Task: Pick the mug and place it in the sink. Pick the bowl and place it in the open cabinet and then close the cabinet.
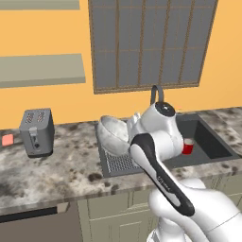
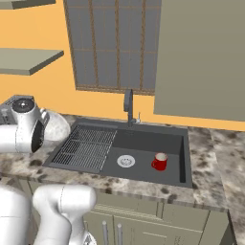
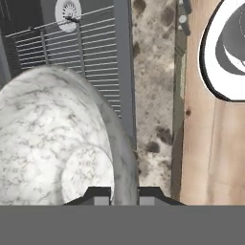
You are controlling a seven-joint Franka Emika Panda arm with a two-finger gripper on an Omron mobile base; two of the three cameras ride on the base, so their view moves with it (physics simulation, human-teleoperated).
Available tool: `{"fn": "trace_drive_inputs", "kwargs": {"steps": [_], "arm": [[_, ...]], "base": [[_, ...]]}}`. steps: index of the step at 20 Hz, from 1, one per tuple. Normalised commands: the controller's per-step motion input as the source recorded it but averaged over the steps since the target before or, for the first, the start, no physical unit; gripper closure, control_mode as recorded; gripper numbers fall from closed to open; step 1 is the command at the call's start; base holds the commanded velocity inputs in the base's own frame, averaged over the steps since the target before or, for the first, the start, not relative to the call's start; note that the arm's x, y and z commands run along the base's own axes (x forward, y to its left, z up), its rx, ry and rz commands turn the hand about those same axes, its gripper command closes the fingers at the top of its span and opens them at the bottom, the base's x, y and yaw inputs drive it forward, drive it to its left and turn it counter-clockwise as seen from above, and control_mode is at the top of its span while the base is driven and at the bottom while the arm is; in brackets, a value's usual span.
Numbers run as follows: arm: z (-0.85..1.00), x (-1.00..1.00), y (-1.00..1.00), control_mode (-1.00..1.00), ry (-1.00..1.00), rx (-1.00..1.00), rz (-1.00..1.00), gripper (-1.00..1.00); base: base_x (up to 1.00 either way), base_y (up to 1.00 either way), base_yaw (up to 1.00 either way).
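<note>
gripper (image 3: 124,194): jaws narrow, pinched on the rim of the bowl (image 3: 57,143), one fingertip (image 3: 99,195) inside, the other outside | bowl: lifted and tilted on edge above the ribbed drainer at the left end of the sink (image 2: 143,141) | mug (image 2: 160,161): upright in the basin, right of the drain

one mug (image 2: 160,161), one bowl (image 3: 57,143), one toaster (image 1: 37,132)

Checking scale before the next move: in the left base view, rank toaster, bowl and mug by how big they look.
1. Toaster and bowl: look about alike; the arm hides part of the bowl, so no ranking.
2. Mug: clearly smallest, in the sink.
</note>
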Motion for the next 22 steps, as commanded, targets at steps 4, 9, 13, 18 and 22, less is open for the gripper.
{"fn": "trace_drive_inputs", "kwargs": {"steps": [4, 9, 13, 18, 22], "arm": [[0.56, -0.11, -0.76, -1.00, 0.04, -0.16, -0.02, 1.00], [0.02, -0.43, -0.85, -1.00, -0.01, -0.18, 0.07, 1.00], [0.11, -0.06, -0.37, -1.00, -0.02, -0.36, 0.11, 1.00], [0.25, 0.00, -0.08, -1.00, -0.03, -0.30, 0.10, 1.00], [0.21, 0.00, -0.16, -1.00, 0.03, -0.12, 0.01, 1.00]], "base": [[0.00, 0.00, 0.00], [0.00, 0.00, 0.00], [0.00, 0.00, 0.00], [0.00, 0.00, 0.00], [0.00, 0.00, 0.00]]}}
